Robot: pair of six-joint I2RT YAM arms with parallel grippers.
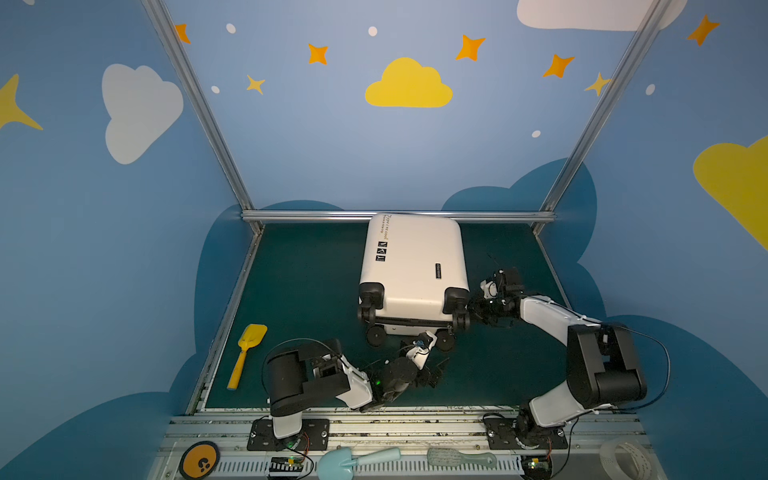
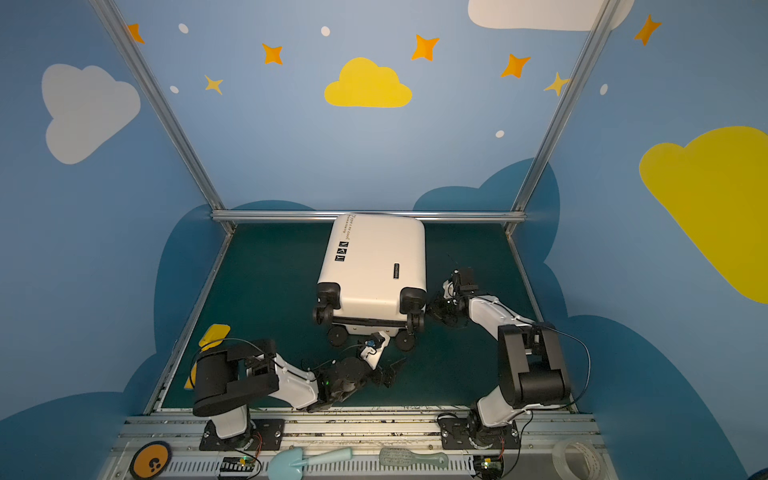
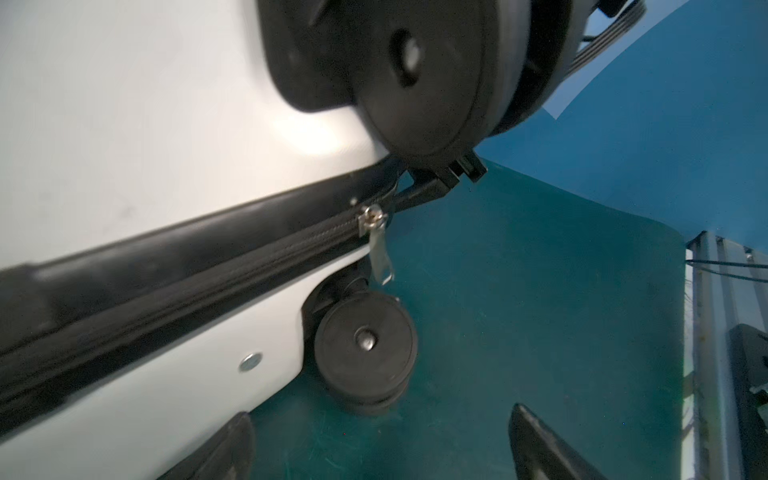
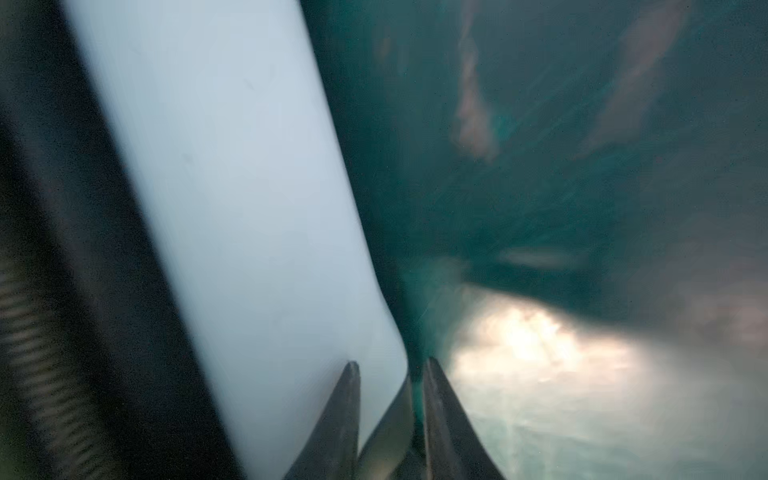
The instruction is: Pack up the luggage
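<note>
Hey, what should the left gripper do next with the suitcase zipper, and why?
Probably ease the left gripper forward and close on the zipper pull. Its jaws stand open and hold nothing, the pull dangles free ahead near a wheel, and the luggage lies closed with the yellow shovel outside it.

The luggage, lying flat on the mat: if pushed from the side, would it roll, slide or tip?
Tipping seems unlikely: the luggage lies flat on its broad side. It would probably slide, not roll, as that side rather than the wheels seems to bear on the mat. Its glossy surface looks rigid, perhaps slippery.
</note>
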